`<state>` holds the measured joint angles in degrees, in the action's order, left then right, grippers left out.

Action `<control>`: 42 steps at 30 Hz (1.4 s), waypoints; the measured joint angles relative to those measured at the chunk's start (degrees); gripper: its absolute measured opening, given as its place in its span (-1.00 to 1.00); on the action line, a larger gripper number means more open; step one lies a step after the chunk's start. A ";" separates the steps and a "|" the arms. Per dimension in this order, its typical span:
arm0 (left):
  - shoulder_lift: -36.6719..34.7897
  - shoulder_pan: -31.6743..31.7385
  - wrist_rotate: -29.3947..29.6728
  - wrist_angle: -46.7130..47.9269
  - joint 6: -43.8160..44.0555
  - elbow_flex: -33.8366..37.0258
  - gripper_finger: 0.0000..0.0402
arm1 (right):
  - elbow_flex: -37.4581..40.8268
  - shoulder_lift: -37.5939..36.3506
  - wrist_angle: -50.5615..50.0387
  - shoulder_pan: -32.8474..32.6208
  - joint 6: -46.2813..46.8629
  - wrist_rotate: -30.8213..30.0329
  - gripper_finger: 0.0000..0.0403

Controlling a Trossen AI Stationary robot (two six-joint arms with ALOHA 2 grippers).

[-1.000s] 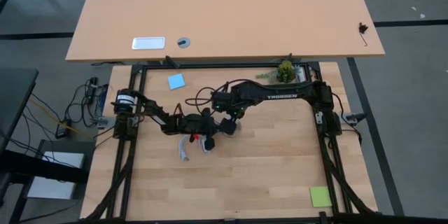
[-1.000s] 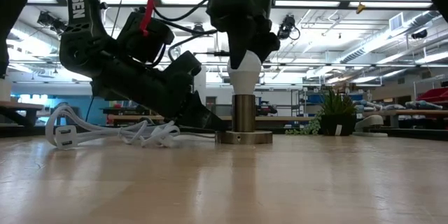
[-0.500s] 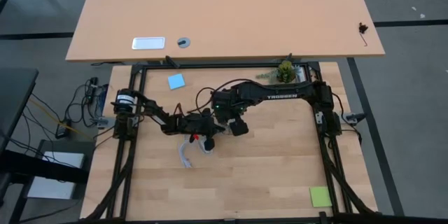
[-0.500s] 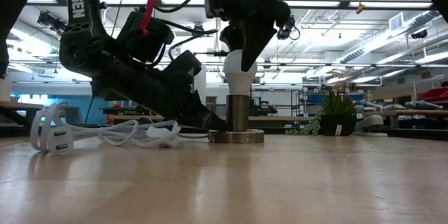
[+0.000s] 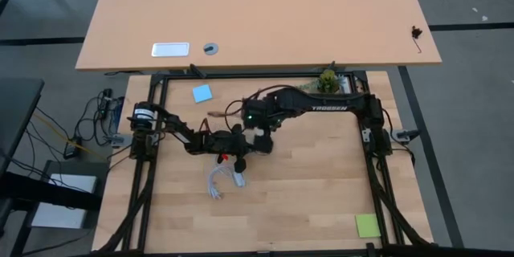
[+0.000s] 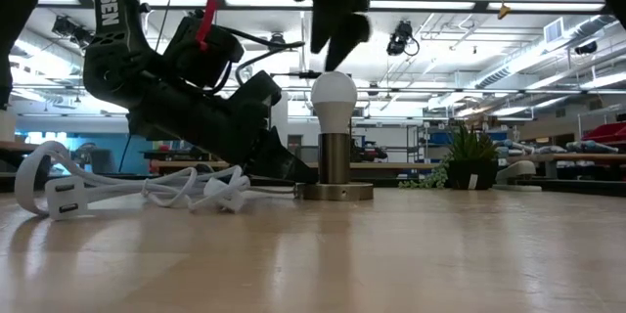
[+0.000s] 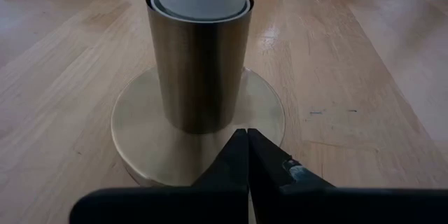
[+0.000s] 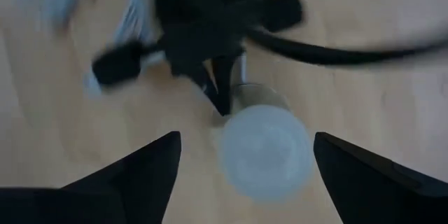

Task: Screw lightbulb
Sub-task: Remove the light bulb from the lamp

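Nearest on the bench [image 6: 391, 254] lies the white cord [image 6: 117, 191] with its plug, trailing left of the work and running up to the socket's foot. Beyond it, at the middle of the bench, the left end effector [image 7: 246, 155] lies low, its fingers pressed together with the tips on the flat brass-coloured foot of the socket [image 7: 199, 63]; judging by that placement, it pins the base down so that the socket cannot spin or slide while the bulb is turned. The lightbulb [image 6: 334, 98] stands upright in the socket's metal sleeve, its white globe clear above the rim and nothing touching it. Directly above hangs the right end effector [image 8: 241, 175], its fingers spread wide on either side of the bulb in the right wrist view and, in the low view, clear of the glass. That open hover right over the globe looks like a pause between twists, with the wrist positioned to take a fresh hold, though how deep the thread sits cannot be told because the sleeve hides the screw base. At the far edge, a small potted plant [image 5: 328, 80] and a blue note [image 5: 201, 93] sit well apart from the work.
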<state>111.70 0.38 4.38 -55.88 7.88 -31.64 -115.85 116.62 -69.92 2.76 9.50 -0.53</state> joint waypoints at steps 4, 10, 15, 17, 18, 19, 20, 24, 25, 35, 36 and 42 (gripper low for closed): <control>0.00 0.02 0.04 0.09 0.02 0.00 -1.00 | -0.43 -0.09 -1.93 0.99 20.59 0.26 0.68; 0.00 0.02 0.07 0.20 0.05 0.00 -1.00 | 1.55 0.50 -0.83 1.99 27.81 0.35 0.71; 0.00 0.01 0.09 0.26 0.06 0.00 -1.00 | 4.12 0.52 0.23 2.67 30.61 0.36 0.72; 0.00 0.02 0.11 0.26 0.07 0.00 -1.00 | 5.61 0.52 1.75 2.74 31.13 0.43 0.73; 0.00 0.00 0.11 0.29 0.07 0.00 -1.00 | 6.25 0.52 2.23 2.71 31.00 0.43 0.74; 0.00 0.01 0.11 0.29 0.07 0.00 -1.00 | 6.77 0.52 2.68 2.69 30.61 0.41 0.74; 0.00 0.02 0.13 0.29 0.07 0.00 -1.00 | 7.29 0.52 3.52 2.67 29.81 0.39 0.74; 0.00 0.02 0.20 0.31 0.07 0.00 -1.00 | 7.97 0.61 4.57 2.69 25.72 0.37 0.69; 0.00 0.00 0.20 0.33 0.07 0.00 -1.00 | 7.98 0.61 4.59 2.69 24.48 0.37 0.66; 0.00 0.04 0.22 0.39 0.07 0.00 -1.00 | 7.93 0.59 4.65 2.63 4.76 1.07 0.25; 0.00 0.04 0.22 0.39 0.07 0.00 -1.00 | 7.93 0.59 4.65 2.63 1.54 1.17 0.25; 0.00 0.04 0.20 0.37 0.02 0.00 -1.00 | 7.93 0.59 4.46 2.05 -26.51 1.40 0.35</control>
<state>111.70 0.43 4.58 -55.51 7.90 -31.64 -107.92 117.21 -65.46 4.81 -17.01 0.86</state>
